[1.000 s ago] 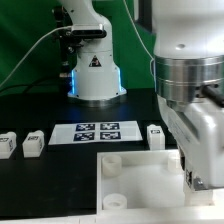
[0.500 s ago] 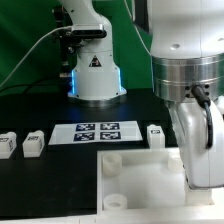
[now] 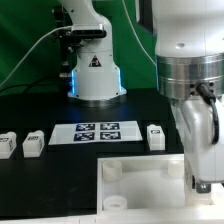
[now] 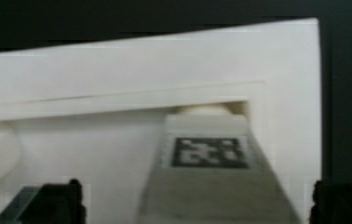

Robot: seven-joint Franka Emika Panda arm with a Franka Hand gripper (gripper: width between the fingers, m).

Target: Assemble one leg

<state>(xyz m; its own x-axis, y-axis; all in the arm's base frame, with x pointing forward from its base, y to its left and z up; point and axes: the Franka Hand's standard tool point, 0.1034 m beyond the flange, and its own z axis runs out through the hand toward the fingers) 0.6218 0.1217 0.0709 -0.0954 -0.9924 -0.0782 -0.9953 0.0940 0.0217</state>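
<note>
Arm [image 3: 195, 70] fills the exterior view's right side, big grey-banded wrist section up high, white link below it pointing down toward the big white plate [image 3: 140, 178] at the front of the black table [image 3: 40, 110]. Gripper [image 4: 194, 205] itself hard to pick out in the exterior view, hidden low behind the arm's own body at the plate's far edge on the exterior view's right. In the wrist view, spread wide: dark fingertips [image 4: 54, 200] at the two lower corners, well apart, gripping nothing. Between them one leg [image 4: 205, 165], tag face toward the camera, standing upright in the white plate's corner, touching neither fingertip.

Three more legs on the table in the exterior view: one [image 3: 156, 134] just beside the marker board [image 3: 95, 132] on its exterior-view right, two others [image 3: 34, 141] and [image 3: 8, 144] in a row off the board's exterior-view left, well apart from the arm. Robot base [image 3: 95, 75] with blue light behind the board. Round sockets visible on the plate's corner at the exterior view's left.
</note>
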